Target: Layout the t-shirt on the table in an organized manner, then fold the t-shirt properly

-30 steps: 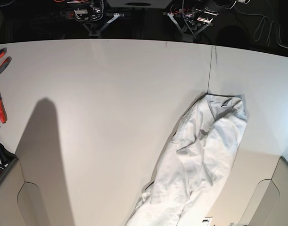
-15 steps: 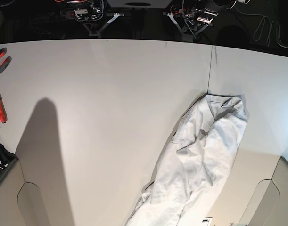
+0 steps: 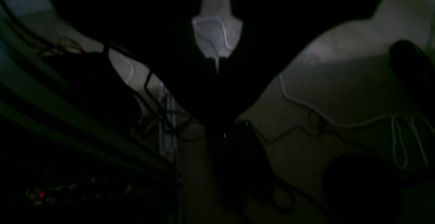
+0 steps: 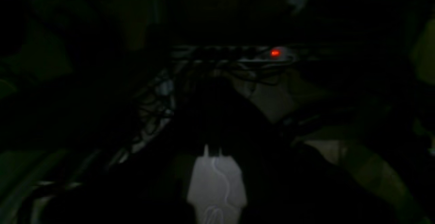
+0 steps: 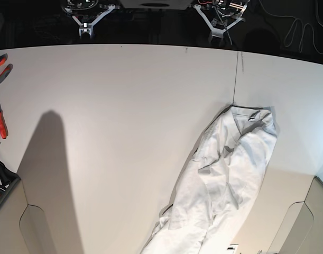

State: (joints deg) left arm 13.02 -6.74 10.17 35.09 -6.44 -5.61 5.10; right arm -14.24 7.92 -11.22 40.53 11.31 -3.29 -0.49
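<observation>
Both pincers, left (image 5: 218, 33) and right (image 5: 85, 30), we see closed and empty beyond the counter's (image 5: 124, 95) far edge, well apart from the crumpled t-shirt (image 5: 224, 180).

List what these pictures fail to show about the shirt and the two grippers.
- t-shirt: base view, its lower end is cut off by the bottom edge; it lies bunched in a long strip on the table, so sleeves and hem are folded under.
- left gripper: left wrist view is very dark; the gripper shows only as a black silhouette.
- right gripper: right wrist view is nearly black.
- Neither wrist view shows the shirt.
</observation>
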